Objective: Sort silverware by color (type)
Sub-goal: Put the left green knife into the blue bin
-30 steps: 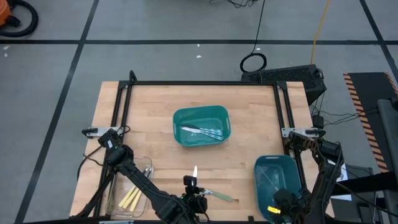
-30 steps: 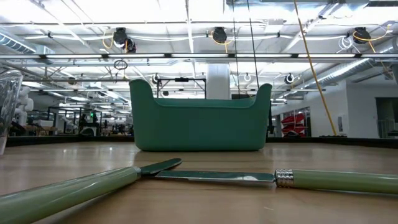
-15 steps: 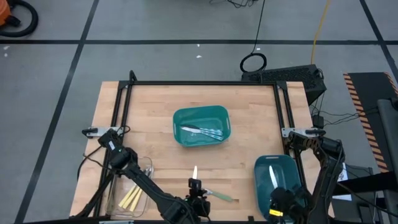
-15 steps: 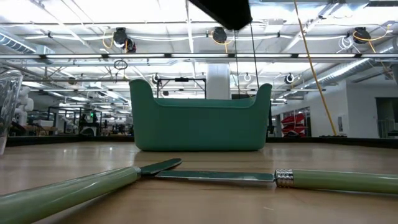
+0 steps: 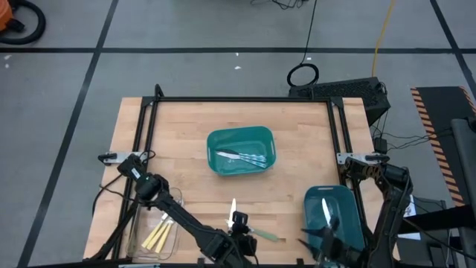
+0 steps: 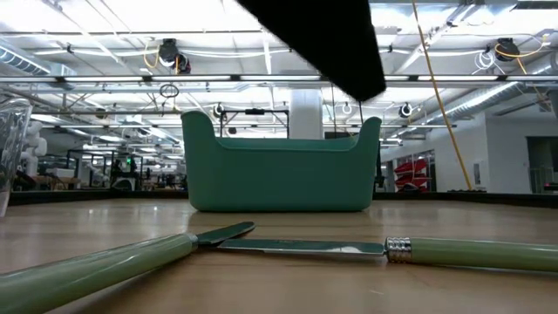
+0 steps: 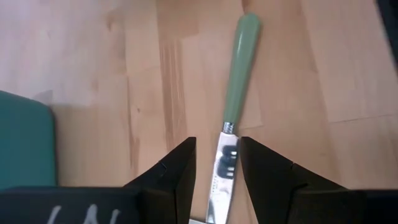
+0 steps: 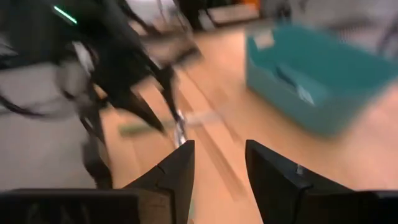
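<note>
Two teal bins (image 5: 240, 150) — one mid-table, one by the right near corner (image 5: 327, 212). One clear tray (image 5: 152, 231) with about three yellow-handled pieces (image 5: 158, 237). Two green-handled pieces (image 6: 349, 251) lie loose on the wood — how many sit in the bins, I can't tell.

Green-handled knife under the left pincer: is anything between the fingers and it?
Nothing visible. In the left wrist view the left pincer is open, its fingers either side of the blade of the green-handled knife, which lies on bare table. The right pincer is open and empty.
</note>
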`<act>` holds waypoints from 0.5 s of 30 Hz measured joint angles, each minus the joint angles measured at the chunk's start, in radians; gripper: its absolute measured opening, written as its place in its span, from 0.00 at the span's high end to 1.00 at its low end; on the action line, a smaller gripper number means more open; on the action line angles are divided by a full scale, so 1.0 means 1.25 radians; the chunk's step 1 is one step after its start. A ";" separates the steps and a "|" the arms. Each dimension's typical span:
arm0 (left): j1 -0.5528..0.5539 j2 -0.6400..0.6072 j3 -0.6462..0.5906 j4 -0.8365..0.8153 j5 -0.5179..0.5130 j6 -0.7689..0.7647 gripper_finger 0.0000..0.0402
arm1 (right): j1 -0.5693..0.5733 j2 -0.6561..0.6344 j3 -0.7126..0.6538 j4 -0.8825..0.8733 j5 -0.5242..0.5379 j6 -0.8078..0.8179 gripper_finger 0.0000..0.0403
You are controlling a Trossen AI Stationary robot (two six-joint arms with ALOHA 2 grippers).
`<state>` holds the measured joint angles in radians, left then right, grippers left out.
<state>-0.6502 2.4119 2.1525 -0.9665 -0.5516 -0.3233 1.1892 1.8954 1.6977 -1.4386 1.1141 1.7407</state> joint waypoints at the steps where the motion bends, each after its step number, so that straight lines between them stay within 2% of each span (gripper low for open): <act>1: 0.003 0.001 0.000 -0.002 0.007 0.000 0.67 | -0.002 0.003 -0.005 0.035 0.041 -0.039 0.67; 4: 0.011 0.005 0.000 -0.004 0.027 -0.009 0.67 | -0.013 0.022 -0.008 0.134 0.114 -0.164 0.67; 7: 0.016 0.009 0.000 -0.024 0.049 -0.021 0.67 | -0.031 0.039 -0.009 0.201 0.108 -0.282 0.67; 9: 0.019 0.010 0.000 -0.036 0.076 -0.029 0.66 | -0.044 0.043 -0.009 0.227 0.075 -0.341 0.67; 12: 0.023 0.010 0.000 -0.060 0.109 -0.041 0.62 | -0.061 0.044 -0.009 0.241 0.067 -0.361 0.67; 15: 0.023 0.010 0.000 -0.092 0.109 -0.025 0.57 | -0.076 0.044 -0.009 0.245 0.062 -0.361 0.67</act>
<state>-0.6220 2.4241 2.1525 -1.0818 -0.4151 -0.3551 1.0943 1.9511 1.6863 -1.1322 1.1921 1.2892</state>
